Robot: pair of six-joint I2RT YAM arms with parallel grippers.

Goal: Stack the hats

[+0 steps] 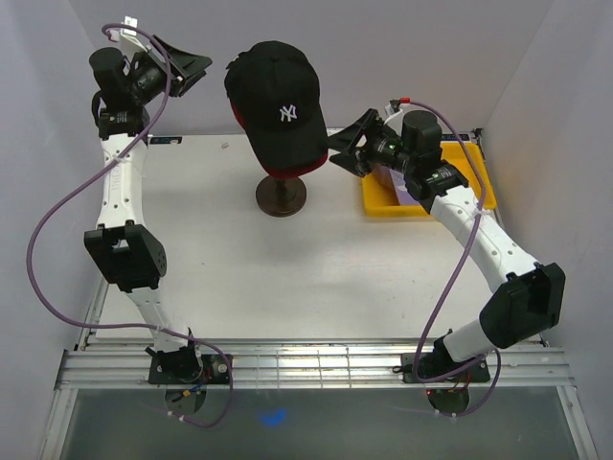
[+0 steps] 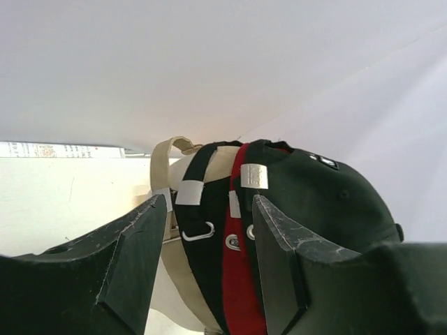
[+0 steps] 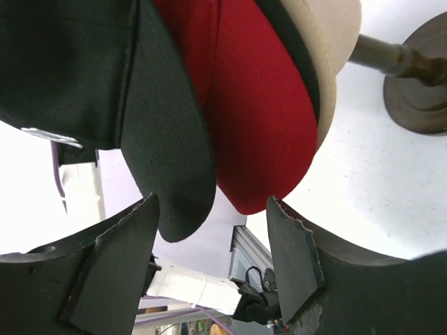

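Black cloth tops the pile: a black cap with a white logo (image 1: 278, 105) sits over a red cap (image 1: 287, 172) and a beige one. The caps' dark round stand (image 1: 281, 195) rests on the table (image 1: 220, 278) near the middle of the far edge. The left wrist view shows the rear straps (image 2: 202, 209) nested side by side, black beside red, with what may be another dark cap beneath.

A yellow bin (image 1: 476, 158) lies at the far right corner. A patch of lavender (image 1: 407, 195) shows inside it, probably another cap, though too little is visible to be sure.

The left gripper (image 1: 196, 72) hangs high over the far left corner behind the caps, with its fingers spread and nothing between them. The right gripper (image 1: 337, 150) is just beside the brims, between the bin and the caps. Its fingers are also parted and empty.

These caps look light and soft in the crown, so a pinch there would likely crumple the fabric and shift the pile. The brims, black (image 3: 174, 160) over red (image 3: 258, 139), look stiffer and curved. A brim's front edge seems the firmest place to grip, and the strap at the back would steady the other end.
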